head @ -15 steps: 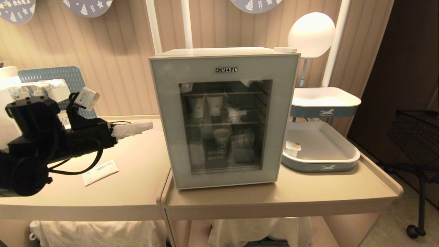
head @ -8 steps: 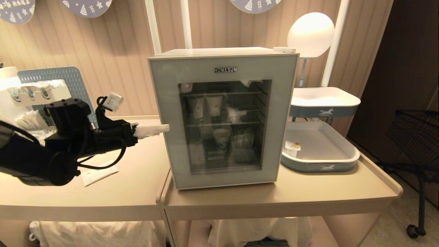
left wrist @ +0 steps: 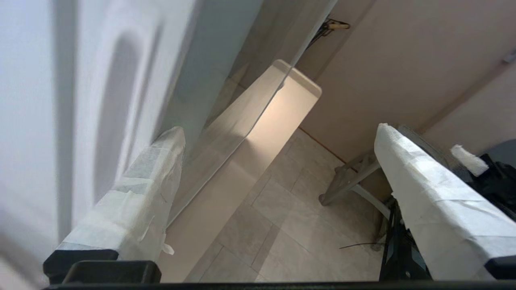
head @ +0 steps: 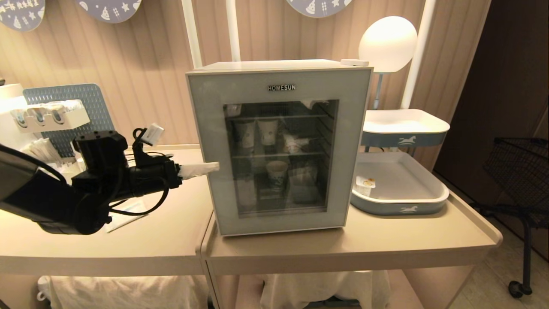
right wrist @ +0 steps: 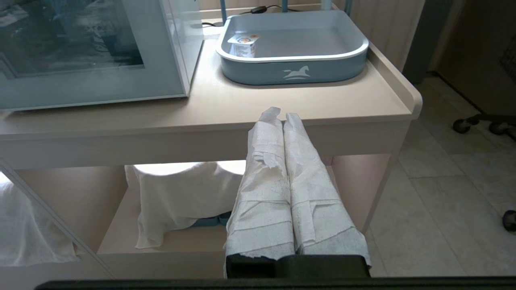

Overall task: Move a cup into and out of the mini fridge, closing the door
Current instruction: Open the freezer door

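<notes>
Left end effector [head: 214,165], released wide, straddles the door [head: 279,150] edge to pull it open; cup [head: 365,185] waits far beyond the fridge [head: 274,64].

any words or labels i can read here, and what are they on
"HOMESUN" on the top of the fridge door.
White horse logo, no words, on the blue tray and on the upper tray.
Print on the yogurt cup, the paper cups in the fridge and the packet on the table: too small to read.
</notes>
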Robot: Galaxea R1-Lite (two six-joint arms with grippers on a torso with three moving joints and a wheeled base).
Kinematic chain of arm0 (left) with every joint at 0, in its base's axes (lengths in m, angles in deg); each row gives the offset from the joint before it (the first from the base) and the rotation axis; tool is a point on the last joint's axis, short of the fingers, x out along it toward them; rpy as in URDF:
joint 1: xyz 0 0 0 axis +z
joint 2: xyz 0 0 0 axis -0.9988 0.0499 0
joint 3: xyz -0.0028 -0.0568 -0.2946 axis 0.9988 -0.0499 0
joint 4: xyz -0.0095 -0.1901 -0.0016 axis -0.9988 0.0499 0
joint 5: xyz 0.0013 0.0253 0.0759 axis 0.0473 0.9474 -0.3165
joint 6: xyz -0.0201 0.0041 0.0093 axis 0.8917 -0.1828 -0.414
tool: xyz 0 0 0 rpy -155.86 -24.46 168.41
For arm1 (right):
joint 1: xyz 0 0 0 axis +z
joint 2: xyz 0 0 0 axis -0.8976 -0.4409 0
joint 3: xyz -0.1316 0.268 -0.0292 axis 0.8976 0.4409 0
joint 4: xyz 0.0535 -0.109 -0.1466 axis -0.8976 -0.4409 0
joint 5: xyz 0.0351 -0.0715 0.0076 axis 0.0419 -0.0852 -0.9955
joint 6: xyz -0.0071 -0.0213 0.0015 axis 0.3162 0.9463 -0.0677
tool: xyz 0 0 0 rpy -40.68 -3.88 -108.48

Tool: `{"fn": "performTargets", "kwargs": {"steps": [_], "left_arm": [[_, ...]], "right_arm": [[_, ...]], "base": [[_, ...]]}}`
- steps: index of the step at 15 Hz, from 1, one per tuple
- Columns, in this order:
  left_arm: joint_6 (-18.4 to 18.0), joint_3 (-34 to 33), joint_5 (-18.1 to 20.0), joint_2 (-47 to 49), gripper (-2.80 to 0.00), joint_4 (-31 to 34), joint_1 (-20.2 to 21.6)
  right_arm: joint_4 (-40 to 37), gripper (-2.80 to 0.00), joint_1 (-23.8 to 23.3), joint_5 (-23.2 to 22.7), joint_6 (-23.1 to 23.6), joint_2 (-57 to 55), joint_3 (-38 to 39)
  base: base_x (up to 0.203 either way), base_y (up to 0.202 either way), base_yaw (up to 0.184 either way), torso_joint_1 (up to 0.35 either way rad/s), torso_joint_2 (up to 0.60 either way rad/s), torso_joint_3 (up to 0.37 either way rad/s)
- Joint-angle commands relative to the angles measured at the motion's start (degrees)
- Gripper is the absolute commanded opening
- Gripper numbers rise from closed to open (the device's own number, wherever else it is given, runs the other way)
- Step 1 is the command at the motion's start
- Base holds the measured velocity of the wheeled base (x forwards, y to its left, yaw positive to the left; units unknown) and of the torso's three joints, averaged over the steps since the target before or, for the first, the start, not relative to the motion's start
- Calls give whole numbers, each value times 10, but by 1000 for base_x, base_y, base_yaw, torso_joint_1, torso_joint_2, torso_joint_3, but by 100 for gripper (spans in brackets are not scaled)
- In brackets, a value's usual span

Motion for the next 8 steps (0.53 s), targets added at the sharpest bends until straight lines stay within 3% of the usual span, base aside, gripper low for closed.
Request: {"fn": "performTargets", "kwargs": {"steps": [1,4,8], "left_arm": [[-9,-20,5,-10,0,-4,20],[-19,-44,14,-15,0,-21,54],[-17,-28,11,20,0,-58,48]], "right_arm": [[0,-280,0,0,1,0,-1],[0,-280,0,0,1,0,-1],[0,-280,0,0,1,-1,-1]], "base": [[0,0,0,0,0,0],[0,0,0,0,0,0],[0,0,0,0,0,0]]}}
